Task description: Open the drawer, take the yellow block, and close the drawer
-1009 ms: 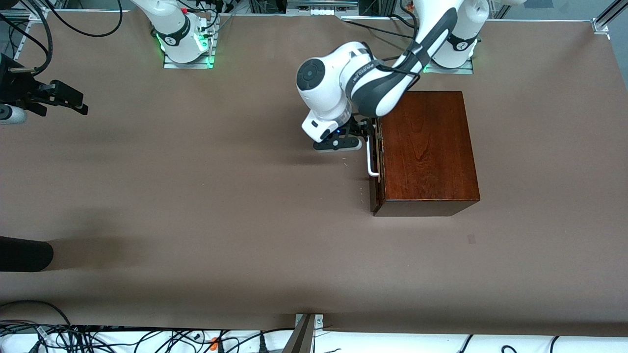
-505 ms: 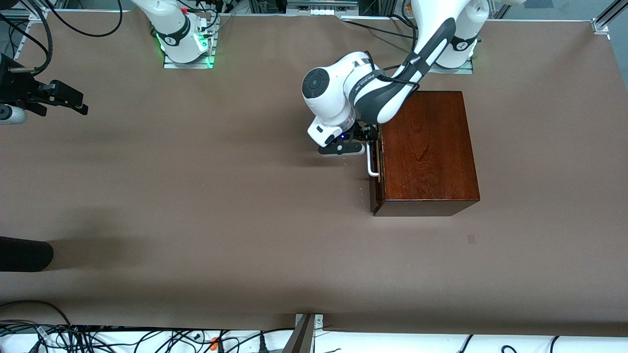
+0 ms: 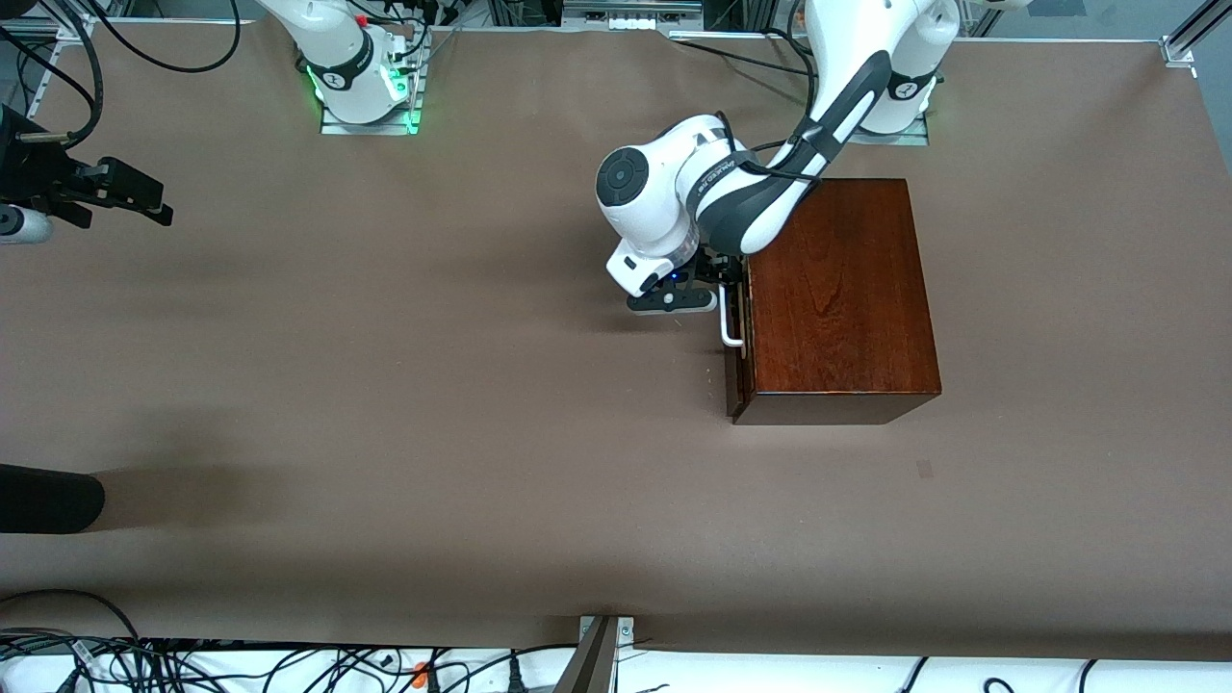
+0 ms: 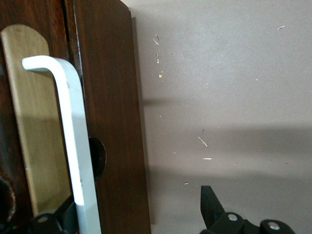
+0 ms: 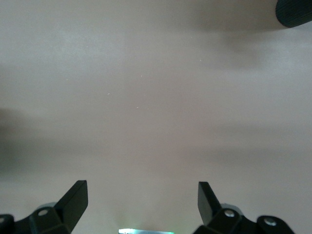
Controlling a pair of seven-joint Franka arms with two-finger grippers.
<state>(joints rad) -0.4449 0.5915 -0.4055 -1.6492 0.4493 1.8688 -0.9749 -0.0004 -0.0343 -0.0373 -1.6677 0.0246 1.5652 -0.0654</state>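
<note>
The dark mahogany box (image 3: 837, 298) stands near the left arm's base. Its drawer (image 3: 738, 332) is pushed in, with the front facing the right arm's end of the table. My left gripper (image 3: 720, 292) is at the white bar handle (image 3: 729, 325) and stands open. In the left wrist view the handle (image 4: 73, 136) runs between the spread fingers (image 4: 210, 204) of the left gripper (image 4: 136, 207), close to one of them and not clamped. The yellow block is hidden. My right gripper (image 3: 144, 200) waits open over the table's right-arm end; in its wrist view the right gripper (image 5: 141, 190) holds nothing.
A dark rounded object (image 3: 48, 499) juts in at the right arm's end, nearer the front camera, and also shows as a dark rounded shape (image 5: 295, 12) in the right wrist view. Brown table (image 3: 433, 404) spreads out in front of the drawer. Cables (image 3: 192, 664) lie along the front edge.
The left arm's hand has moved lower at the handle. The drawer and the right arm have not moved.
</note>
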